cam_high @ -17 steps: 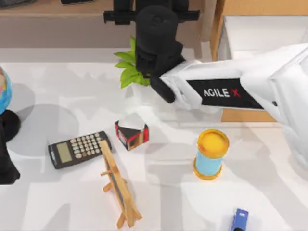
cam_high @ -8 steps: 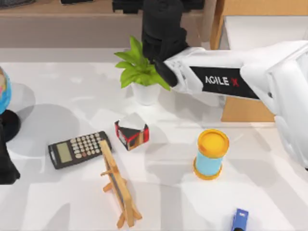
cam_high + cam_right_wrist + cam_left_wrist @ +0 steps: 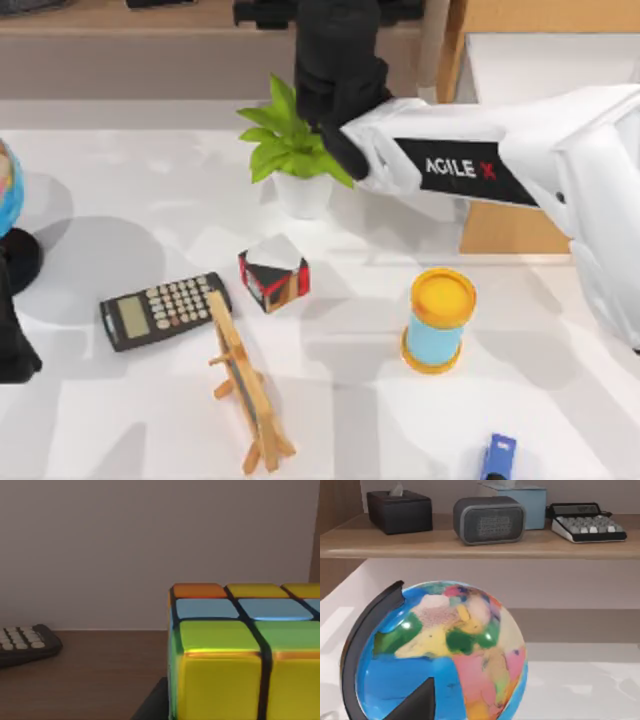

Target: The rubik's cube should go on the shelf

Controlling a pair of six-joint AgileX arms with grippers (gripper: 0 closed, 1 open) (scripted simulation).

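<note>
Over the far wooden shelf (image 3: 150,18), the right end effector (image 3: 335,12) reaches past a leafy potted plant (image 3: 290,150); its grip cannot be told. Close before its wrist camera, the glossy tiled rubik's cube (image 3: 245,655) sits above the smooth brown board. Left arm parked beside a globe (image 3: 440,655).
</note>
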